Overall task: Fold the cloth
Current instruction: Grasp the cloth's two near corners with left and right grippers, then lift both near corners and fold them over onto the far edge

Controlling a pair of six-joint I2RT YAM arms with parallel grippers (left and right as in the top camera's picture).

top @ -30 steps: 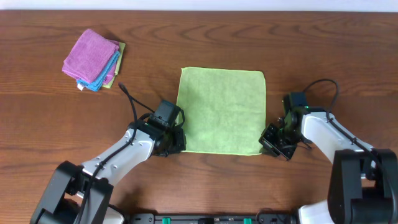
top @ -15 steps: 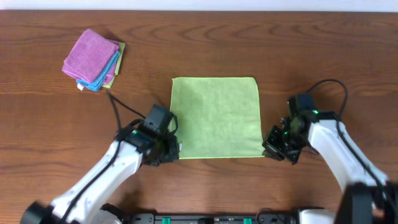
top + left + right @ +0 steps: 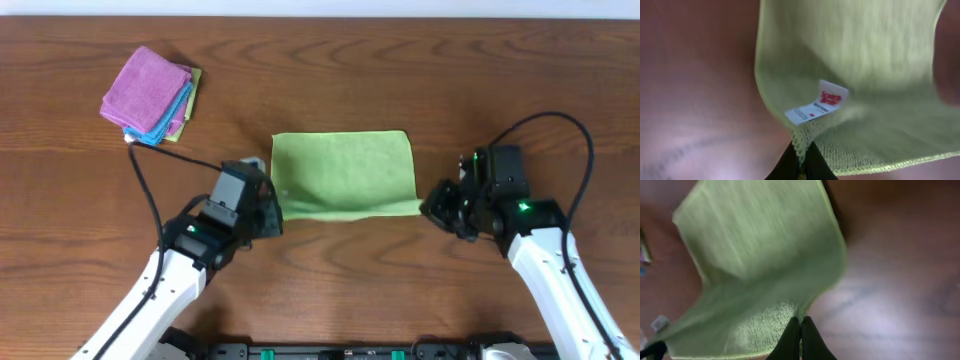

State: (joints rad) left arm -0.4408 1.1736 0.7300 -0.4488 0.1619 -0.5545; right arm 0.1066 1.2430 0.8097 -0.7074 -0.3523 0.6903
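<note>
The lime-green cloth lies mid-table, its near edge lifted off the wood and curling toward the far edge. My left gripper is shut on the near left corner, and in the left wrist view the black fingertips pinch the stitched hem of the cloth just below the white tag. Shut on the near right corner is my right gripper; the right wrist view shows its fingertips closed on the cloth, which hangs slack in front of them.
A stack of folded cloths, purple on top of blue and green, sits at the back left. The left arm's cable trails across the table toward that stack. Bare wooden table surrounds the cloth.
Both grippers have risen and moved toward the far edge, carrying the near corners with them. The cloth's visible footprint has shortened from a full square to a shorter rectangle.
</note>
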